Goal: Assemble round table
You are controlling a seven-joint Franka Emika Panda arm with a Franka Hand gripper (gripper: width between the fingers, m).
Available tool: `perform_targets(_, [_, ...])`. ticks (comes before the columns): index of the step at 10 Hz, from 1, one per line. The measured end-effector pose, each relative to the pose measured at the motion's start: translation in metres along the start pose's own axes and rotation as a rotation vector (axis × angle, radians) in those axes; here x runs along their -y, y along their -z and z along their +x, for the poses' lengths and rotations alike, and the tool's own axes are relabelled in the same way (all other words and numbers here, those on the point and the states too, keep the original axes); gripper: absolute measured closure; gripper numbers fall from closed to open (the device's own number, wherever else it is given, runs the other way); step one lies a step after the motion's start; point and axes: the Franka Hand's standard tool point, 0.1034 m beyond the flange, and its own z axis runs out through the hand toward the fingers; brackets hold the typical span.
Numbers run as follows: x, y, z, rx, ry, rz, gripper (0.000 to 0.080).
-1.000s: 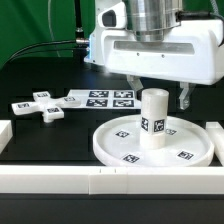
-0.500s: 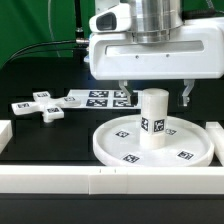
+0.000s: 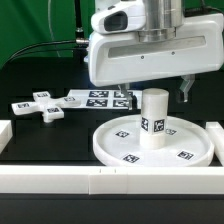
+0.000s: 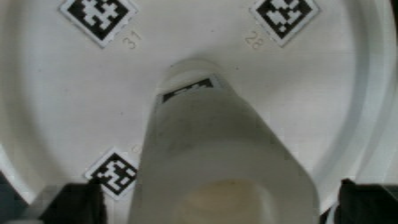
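Note:
The large rimmed round disc (image 3: 152,142) lies flat on the black table, tags on its face. The short cylinder leg (image 3: 153,119) stands upright in its middle. The cross-shaped foot (image 3: 38,105) lies at the exterior view's left. My gripper (image 3: 155,93) hangs open just above the leg's top, one finger on each side, holding nothing. In the wrist view the leg (image 4: 222,150) rises toward the camera from the disc (image 4: 196,35), with a dark fingertip (image 4: 71,203) at each side of it.
The marker board (image 3: 100,99) lies behind the disc, next to the foot. Long white border rails (image 3: 100,180) run along the front, with rail ends at both sides (image 3: 5,133).
My gripper has shifted slightly toward the exterior view's left. The leg and disc have not moved.

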Motion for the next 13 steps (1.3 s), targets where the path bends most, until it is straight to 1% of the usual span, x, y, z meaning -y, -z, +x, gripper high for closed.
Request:
perform_targets(1, [-0.0002,0.0002,0.0006,0.001,0.125,-0.012,0.0151])
perform_targets(2, [0.0009,0.0006,0.0021,0.004,0.271,-0.037,0.0151])
perform_targets(3, [0.0018,0.0006,0.0022,0.010,0.367,-0.047,0.0151])
perform_targets(5, [0.0023,0.0002,0.0021,0.023,0.606,-0.059,0.0151])
perform_targets(6, [0.0029,-0.0008,0.0017,0.030,0.707,-0.061,0.0151])
perform_targets(10, [-0.0007,-0.0011,0.0010,0.040,0.915,-0.061,0.0151])
perform_targets(13, [-0.0044,-0.0027,0.0018,0.049,1.189,-0.087,0.0151])
